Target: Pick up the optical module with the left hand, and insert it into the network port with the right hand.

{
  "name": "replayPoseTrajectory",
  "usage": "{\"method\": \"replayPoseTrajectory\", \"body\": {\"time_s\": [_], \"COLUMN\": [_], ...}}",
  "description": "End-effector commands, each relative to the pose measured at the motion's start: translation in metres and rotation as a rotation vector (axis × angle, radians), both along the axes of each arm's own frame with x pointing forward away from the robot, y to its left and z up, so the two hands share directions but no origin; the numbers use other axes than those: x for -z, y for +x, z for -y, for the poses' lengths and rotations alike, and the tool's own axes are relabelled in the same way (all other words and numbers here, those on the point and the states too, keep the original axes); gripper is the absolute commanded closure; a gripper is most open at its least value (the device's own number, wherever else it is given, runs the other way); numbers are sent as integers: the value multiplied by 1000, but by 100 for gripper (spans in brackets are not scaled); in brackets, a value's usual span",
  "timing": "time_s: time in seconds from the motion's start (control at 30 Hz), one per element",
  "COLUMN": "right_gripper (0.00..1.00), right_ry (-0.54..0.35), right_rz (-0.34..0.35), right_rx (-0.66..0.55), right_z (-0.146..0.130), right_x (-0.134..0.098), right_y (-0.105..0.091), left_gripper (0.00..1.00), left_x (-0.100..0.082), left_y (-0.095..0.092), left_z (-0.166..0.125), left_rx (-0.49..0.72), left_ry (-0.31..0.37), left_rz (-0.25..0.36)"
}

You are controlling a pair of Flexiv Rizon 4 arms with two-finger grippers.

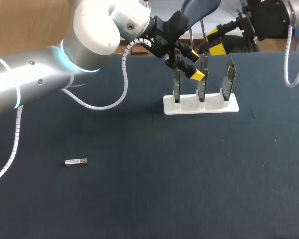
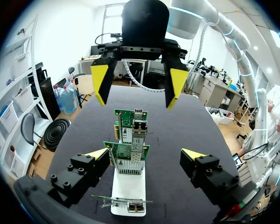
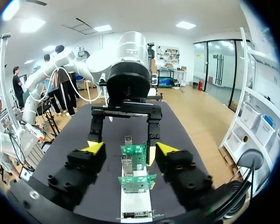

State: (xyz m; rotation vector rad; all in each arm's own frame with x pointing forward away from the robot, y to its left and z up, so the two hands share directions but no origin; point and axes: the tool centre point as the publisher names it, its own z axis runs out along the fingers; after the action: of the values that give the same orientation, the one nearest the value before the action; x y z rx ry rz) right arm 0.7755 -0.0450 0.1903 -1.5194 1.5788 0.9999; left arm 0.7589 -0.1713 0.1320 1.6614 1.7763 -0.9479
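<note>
Optical module [image 1: 75, 162] is seen lying well apart from the left gripper [image 1: 195, 64] — it is held spread wide and the right gripper [image 1: 215, 41] is partly open, both by the card rack [image 1: 199, 105].

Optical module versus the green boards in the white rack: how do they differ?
The optical module lies flat on the table; the green boards stand upright in the white rack. The module is alone, far from both tools; the boards have the open left tool and right tool close by them. The module is silvery and smaller than a board. Shared: neither is held.
</note>
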Motion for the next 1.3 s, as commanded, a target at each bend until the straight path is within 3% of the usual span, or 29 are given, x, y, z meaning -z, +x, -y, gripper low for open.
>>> {"method": "replayPoseTrajectory", "body": {"time_s": [0.03,0.63,1.3], "right_gripper": [100,100,100], "right_ry": [-2,-34,-80], "right_rz": [5,10,-50], "right_rx": [3,-12,-4], "right_z": [-2,-9,-6], "right_x": [-1,1,26], "right_y": [-1,0,1], "left_gripper": [0,0,0], "left_x": [0,0,0], "left_y": [2,2,2], "left_z": [1,1,1], "left_rx": [2,2,2], "left_ry": [5,5,5], "left_rz": [-3,-3,-3]}}
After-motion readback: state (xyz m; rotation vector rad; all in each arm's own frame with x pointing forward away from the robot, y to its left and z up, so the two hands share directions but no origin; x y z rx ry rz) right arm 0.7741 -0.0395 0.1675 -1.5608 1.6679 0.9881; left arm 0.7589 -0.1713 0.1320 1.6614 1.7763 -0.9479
